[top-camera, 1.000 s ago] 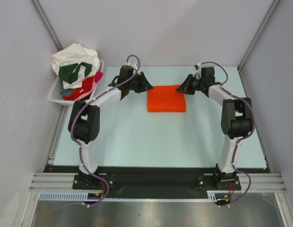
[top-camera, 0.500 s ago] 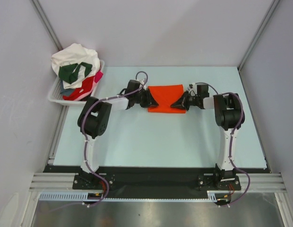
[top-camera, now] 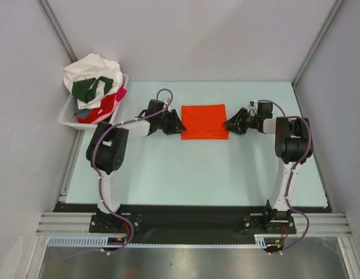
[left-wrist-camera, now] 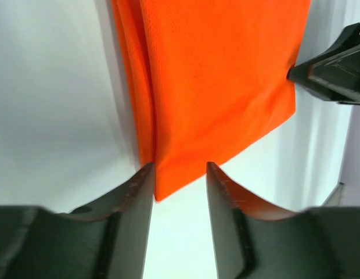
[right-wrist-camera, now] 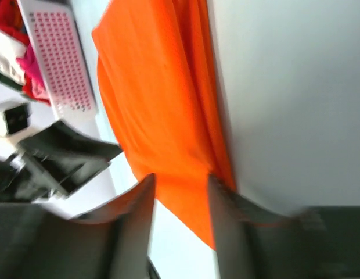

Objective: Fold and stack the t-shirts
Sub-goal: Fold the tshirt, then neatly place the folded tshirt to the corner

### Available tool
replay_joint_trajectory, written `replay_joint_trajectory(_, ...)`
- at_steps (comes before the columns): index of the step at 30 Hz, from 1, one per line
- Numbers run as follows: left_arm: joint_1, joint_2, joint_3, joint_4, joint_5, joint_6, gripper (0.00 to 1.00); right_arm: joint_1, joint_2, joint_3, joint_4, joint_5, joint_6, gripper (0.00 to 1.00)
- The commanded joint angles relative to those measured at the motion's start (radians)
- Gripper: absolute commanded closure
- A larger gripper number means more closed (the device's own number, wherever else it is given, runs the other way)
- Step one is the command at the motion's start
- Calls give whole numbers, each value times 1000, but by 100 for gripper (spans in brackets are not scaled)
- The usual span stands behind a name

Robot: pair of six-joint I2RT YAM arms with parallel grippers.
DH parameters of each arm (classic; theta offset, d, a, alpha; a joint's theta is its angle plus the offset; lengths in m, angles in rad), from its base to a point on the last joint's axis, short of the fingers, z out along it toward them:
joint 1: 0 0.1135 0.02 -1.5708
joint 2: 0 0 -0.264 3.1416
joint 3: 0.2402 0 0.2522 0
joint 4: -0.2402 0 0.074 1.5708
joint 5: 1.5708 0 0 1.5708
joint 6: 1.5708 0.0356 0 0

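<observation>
The orange t-shirt (top-camera: 204,121) looks folded, mid-frame. The left claw (top-camera: 176,123) and right claw (top-camera: 229,124) are each a little open at its sides. Next, I think, grab one of the other t-shirts (top-camera: 90,81) at upper left.

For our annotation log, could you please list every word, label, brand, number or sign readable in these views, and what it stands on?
There are none. The folded orange t-shirt is plain fabric with no print or tag showing; the white basket, the shirts heaped in it and the black arms show no legible lettering.
</observation>
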Motion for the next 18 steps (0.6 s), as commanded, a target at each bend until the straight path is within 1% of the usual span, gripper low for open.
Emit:
replay_joint_trajectory(1, -5, -141, -10, -69, -123, 89, 49, 0, -84, 79, -144, 113, -142, 49)
replay_joint_trajectory(2, -7, -174, -7, -83, -140, 96, 47, 2, -86, 97, -187, 160, -161, 46)
replay_joint_trajectory(3, -8, -186, -5, -109, -153, 101, 45, 3, -81, 132, -235, 179, -178, 43)
replay_joint_trajectory(4, -10, -198, -5, -120, -185, 112, 44, 3, -77, 146, -247, 191, -190, 40)
replay_joint_trajectory(6, -10, -226, -10, -143, -213, 119, 43, 6, -57, 185, -264, 216, -207, 40)
replay_joint_trajectory(11, -10, -249, -8, -169, -261, 135, 42, 17, 23, 300, -358, 257, -250, 42)
replay_joint_trajectory(17, -10, -255, -2, -181, -269, 146, 43, 22, 101, 392, -401, 256, -281, 49)
replay_joint_trajectory(18, -10, -257, 3, -184, -269, 147, 43, 47, 107, 398, -401, 254, -282, 50)
